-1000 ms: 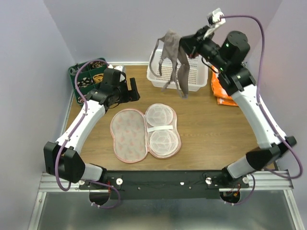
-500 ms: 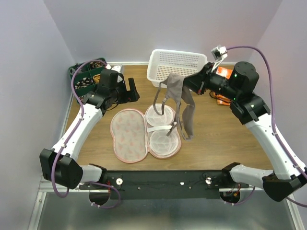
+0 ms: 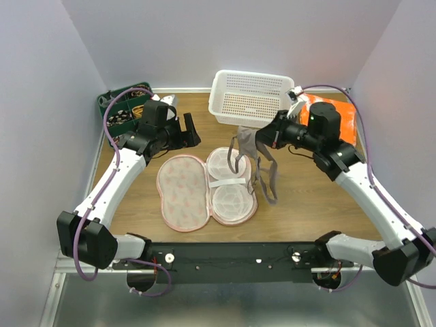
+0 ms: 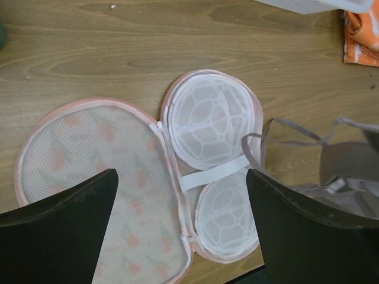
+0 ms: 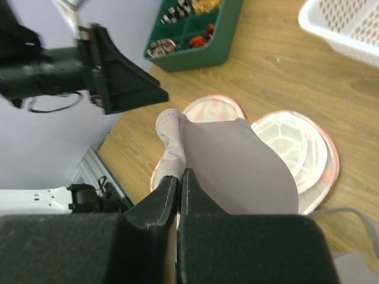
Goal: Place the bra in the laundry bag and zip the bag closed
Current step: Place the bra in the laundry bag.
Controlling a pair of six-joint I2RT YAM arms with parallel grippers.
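- The bra [image 3: 257, 160] has come a long way in the last second. It was held high over the white perforated basket [image 3: 252, 99] at the back, and now hangs low over the right edge of the open laundry bag [image 3: 182, 194].
- The right fingers [image 5: 160, 201] are pinched shut on a fold of the bra's fabric. One cup bulges just past them and the straps trail below.
- The tail of the bra looks to reach the counter [image 3: 306, 197] beside the bag's right rim, not inside it.
- So the carry is nearly done. What remains is to settle the bra onto the two mesh cups, fold the printed lid over and run the zipper.
- The left fingers [image 4: 65, 225] stand wide apart, holding nothing. They hover behind the bag's left half and have barely shifted.
- A green compartment tray [image 3: 122, 109] sits at the back left and an orange cloth [image 3: 340, 116] at the back right, both well apart from the bag.
- Likely snag: dangling straps may land across the rim and foul the zipper.
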